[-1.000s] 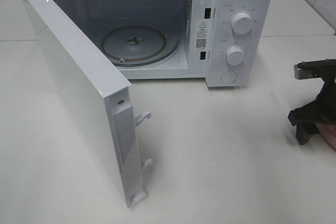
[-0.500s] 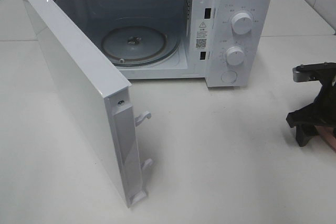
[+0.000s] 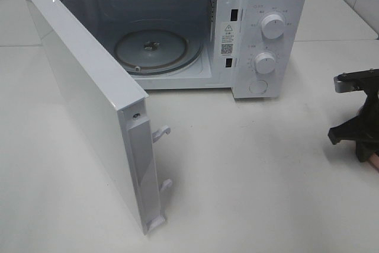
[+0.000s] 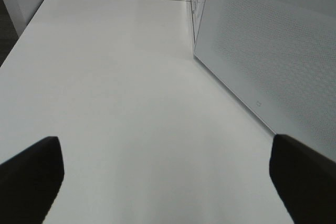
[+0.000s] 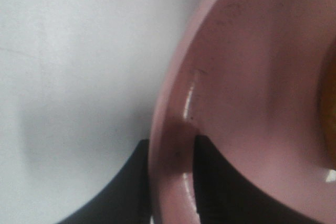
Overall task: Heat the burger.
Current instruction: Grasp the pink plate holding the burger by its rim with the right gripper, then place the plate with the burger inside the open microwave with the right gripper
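My right gripper (image 3: 362, 141) is at the table's right edge, low over a round pink plate (image 3: 375, 162). In the right wrist view the plate's rim (image 5: 176, 129) sits between the two black fingers (image 5: 134, 182), one on each side and pressed against it. A golden-brown sliver at the edge of that view is the burger (image 5: 331, 103) on the plate; the rest of it is out of view. My left gripper (image 4: 168, 182) is open with nothing between its fingers, over bare table beside the microwave's door.
A white microwave (image 3: 266, 4) stands at the back with its door (image 3: 89, 99) swung wide open toward the front left. Its glass turntable (image 3: 151, 51) is bare. Two knobs (image 3: 272, 26) are on its right panel.
The right gripper's fingers have closed onto the pink plate's rim, and the gripper has shifted slightly to the right. The left arm and the microwave have not moved.
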### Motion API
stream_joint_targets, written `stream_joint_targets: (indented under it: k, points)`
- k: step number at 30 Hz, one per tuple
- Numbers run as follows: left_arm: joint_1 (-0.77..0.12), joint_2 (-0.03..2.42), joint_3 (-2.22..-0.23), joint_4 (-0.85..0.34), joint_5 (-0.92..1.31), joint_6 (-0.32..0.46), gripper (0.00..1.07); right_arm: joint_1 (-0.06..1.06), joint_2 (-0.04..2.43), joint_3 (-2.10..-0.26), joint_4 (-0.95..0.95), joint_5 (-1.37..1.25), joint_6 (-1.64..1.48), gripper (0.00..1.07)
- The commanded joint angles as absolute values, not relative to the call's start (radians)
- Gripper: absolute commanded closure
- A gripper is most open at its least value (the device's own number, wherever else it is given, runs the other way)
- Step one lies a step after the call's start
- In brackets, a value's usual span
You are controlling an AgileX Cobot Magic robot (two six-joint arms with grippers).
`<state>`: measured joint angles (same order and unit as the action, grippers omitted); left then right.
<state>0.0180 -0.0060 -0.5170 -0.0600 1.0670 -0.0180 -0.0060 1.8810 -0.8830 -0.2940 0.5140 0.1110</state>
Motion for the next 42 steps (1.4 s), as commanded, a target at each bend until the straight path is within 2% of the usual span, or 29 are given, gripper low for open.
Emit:
stream_joint_targets:
  k: [1,16,27,42]
  points:
    - [0.017,-0.022,-0.517,-0.065,1.070,-0.018,0.06,-0.011,1.891,-0.880,-0.306,0.515,0.137,1.07]
    - [0.017,-0.022,-0.517,-0.065,1.070,-0.018,0.06,-0.005,1.869,-0.880,-0.288,0.567,0.199,1.07]
    - [0.017,-0.022,-0.517,-0.065,1.070,-0.018,0.06,0.069,1.799,-0.880,-0.393,0.644,0.312,1.07]
    - [0.017,-0.022,-0.517,-0.065,1.070,-0.018,0.06,0.239,1.740,-0.880,-0.504,0.811,0.408,1.07]
